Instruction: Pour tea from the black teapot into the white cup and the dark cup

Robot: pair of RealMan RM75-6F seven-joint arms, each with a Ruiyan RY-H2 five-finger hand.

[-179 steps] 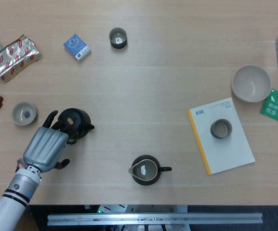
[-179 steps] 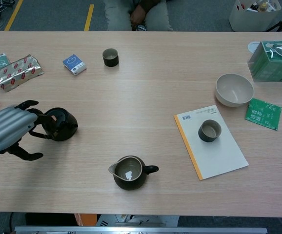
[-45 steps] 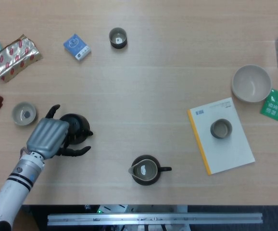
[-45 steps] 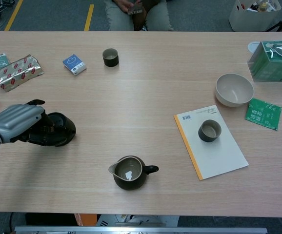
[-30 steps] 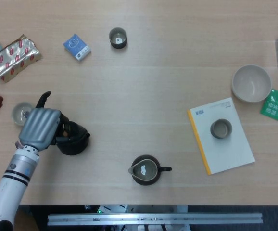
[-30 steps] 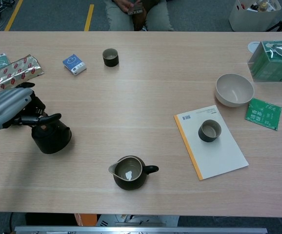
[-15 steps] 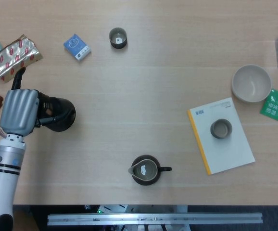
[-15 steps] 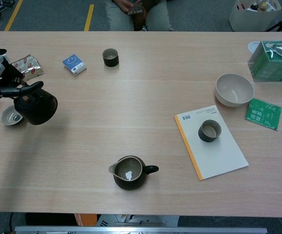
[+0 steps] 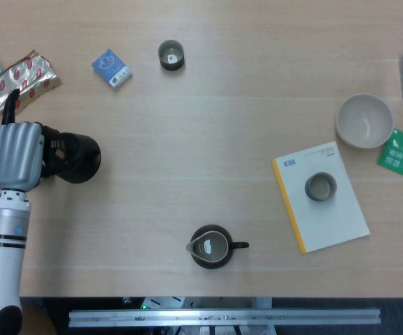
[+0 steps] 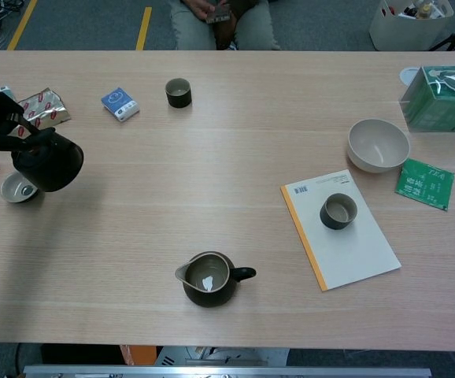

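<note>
Left hand [image 9: 18,155] over white cup [image 10: 17,188] (half-hidden), gripping teapot [image 9: 77,158]

Looks like a lab/office demo room: long wood table [image 10: 235,118], grey floor w/ yellow tape line [image 10: 144,17] at 12 o'clock, seated person [image 10: 221,17] behind.

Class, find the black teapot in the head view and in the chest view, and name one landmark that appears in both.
Head view: the black teapot is at the left edge, mid-height, held by the left hand.
Chest view: the black teapot is at the left edge, in the upper half.
Shared landmark: the small blue packet, up and to the right of the teapot.
</note>
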